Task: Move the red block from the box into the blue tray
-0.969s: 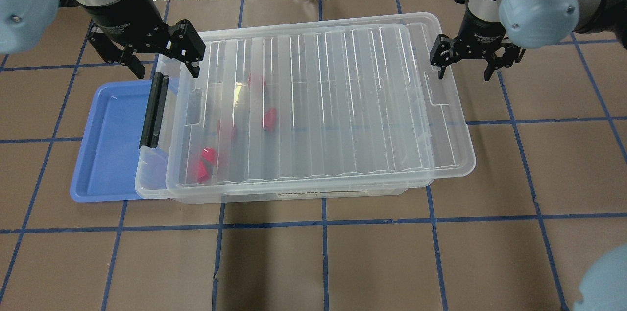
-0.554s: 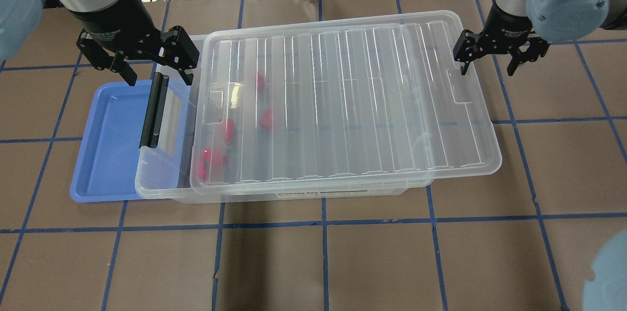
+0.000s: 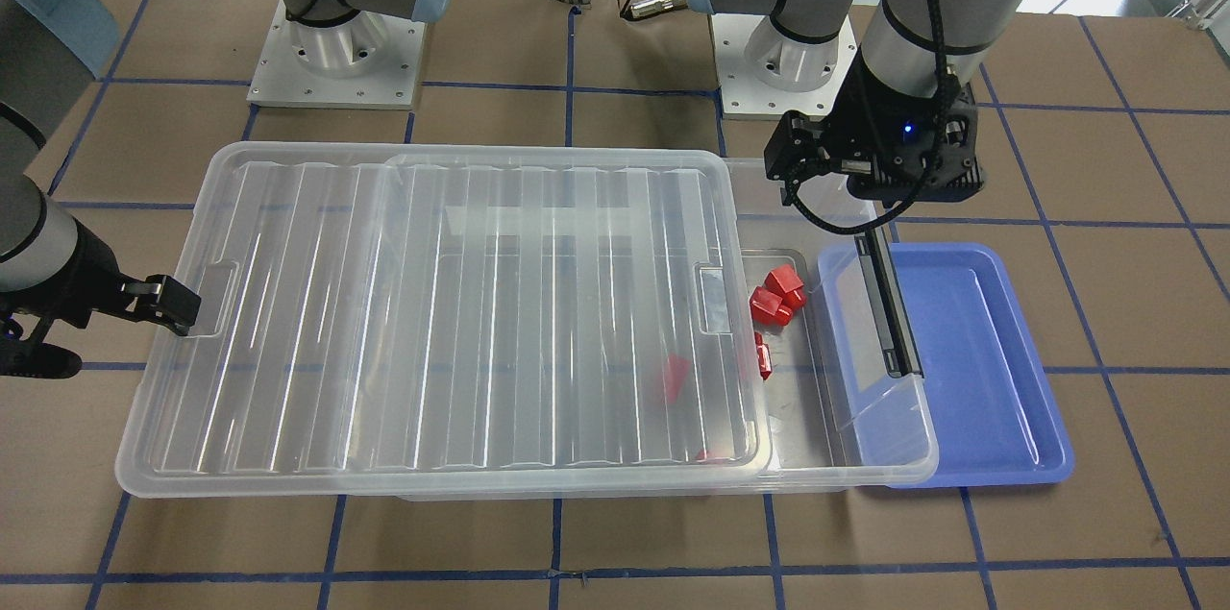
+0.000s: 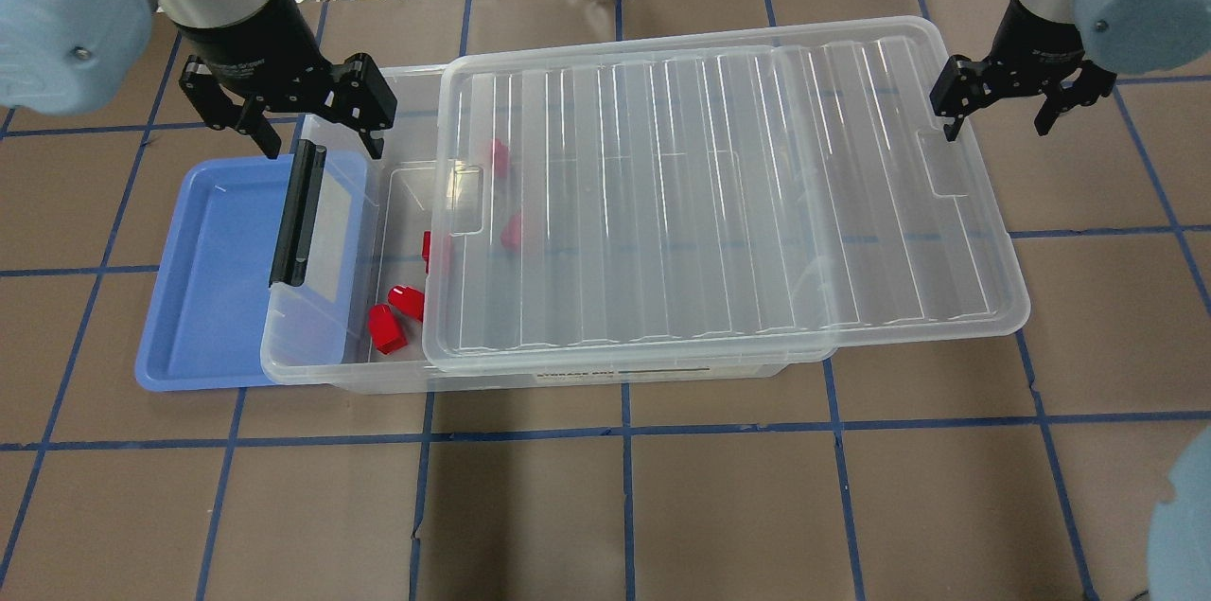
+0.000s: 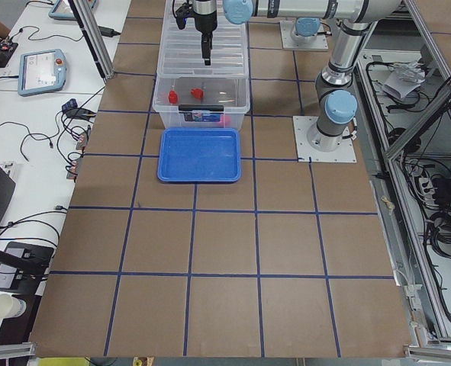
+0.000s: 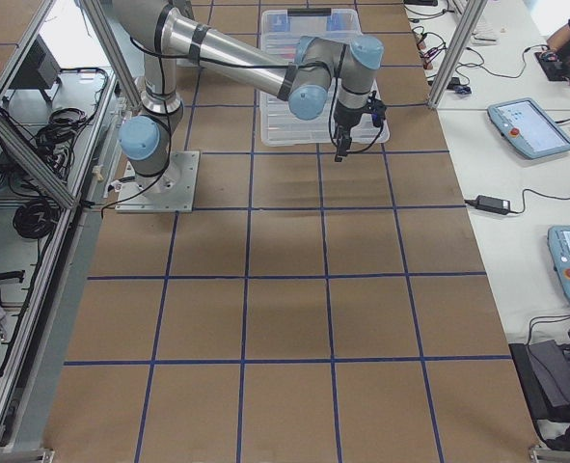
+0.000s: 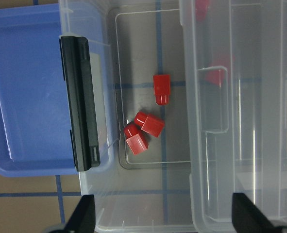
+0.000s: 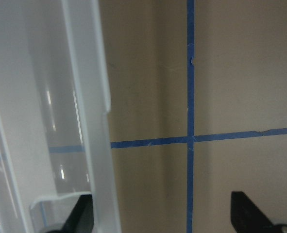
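The box [image 4: 317, 370] overlaps the blue tray [image 4: 203, 289] on the desk [image 4: 624, 506], its lid [image 4: 719, 203] offset right. The red block [image 7: 161, 89] lies in the box's uncovered left end. Farther back, the left end effector [image 4: 320, 142] hangs released over that end. The right end effector [image 4: 996, 128] is released at the lid's right edge.

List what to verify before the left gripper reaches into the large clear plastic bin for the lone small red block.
1. Access: the ribbed clear lid leaves the latch end of the large clear plastic bin uncovered: ok.
2. Target: the small red stubbed block lies just outside the lid's edge in the left wrist view: ok.
3. Spacing: it lies apart from the clustered pair of red blocks: ok.
4. Left gripper open, empty, above the latch end: ok.
5. Shallow periwinkle-blue plastic tray shows bare floor beside the black latch bar: ok.
6. Lid steadiness: it overhangs the bin's far end, right gripper open at its rim: cannot tell.
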Robot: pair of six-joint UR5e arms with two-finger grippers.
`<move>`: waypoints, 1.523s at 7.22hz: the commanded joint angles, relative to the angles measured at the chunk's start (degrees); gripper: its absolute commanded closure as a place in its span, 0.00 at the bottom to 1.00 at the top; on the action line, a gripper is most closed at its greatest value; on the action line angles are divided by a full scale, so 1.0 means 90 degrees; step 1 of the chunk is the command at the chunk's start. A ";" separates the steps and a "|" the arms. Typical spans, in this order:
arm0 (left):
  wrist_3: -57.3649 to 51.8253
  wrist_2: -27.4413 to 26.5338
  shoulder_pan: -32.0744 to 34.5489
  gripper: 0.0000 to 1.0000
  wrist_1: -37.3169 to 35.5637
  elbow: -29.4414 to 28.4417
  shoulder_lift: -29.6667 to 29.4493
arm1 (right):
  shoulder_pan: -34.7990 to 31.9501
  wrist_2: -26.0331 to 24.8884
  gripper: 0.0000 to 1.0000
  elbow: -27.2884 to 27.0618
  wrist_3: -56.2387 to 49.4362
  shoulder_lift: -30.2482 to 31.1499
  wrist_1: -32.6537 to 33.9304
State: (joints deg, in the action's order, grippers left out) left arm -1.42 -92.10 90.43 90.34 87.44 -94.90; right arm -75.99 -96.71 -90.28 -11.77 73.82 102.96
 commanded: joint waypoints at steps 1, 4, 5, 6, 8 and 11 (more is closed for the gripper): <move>-0.0106 0.0019 -0.0048 0.00 -0.0241 0.0021 -0.0227 | 0.0191 -0.0016 0.00 0.0031 -0.0370 0.0001 0.0034; -0.0028 0.0038 -0.0048 0.00 -0.0680 0.0293 -0.0646 | 0.0444 -0.0036 0.00 0.0022 -0.0848 0.0001 0.0073; -0.0027 0.0029 -0.0048 0.00 -0.0972 0.0410 -0.0773 | 0.0494 -0.0036 0.00 0.0031 -0.0898 0.0001 0.0073; -0.0008 0.0135 -0.0048 0.00 -0.1226 0.0450 -0.0967 | 0.0494 -0.0036 0.00 0.0032 -0.0899 0.0001 0.0073; 0.0060 0.0458 -0.0039 0.00 -0.1375 0.0528 -0.1252 | 0.0494 -0.0026 0.00 0.0022 -0.0850 0.0010 0.0044; 0.0196 0.0419 -0.0048 0.00 -0.1707 0.0626 -0.1477 | 0.0416 0.0032 0.00 0.0090 -0.0782 0.0486 -0.0140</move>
State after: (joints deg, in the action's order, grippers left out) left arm -0.31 -88.21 90.05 75.90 92.73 -107.45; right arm -71.86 -96.61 -89.77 -18.95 75.84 102.79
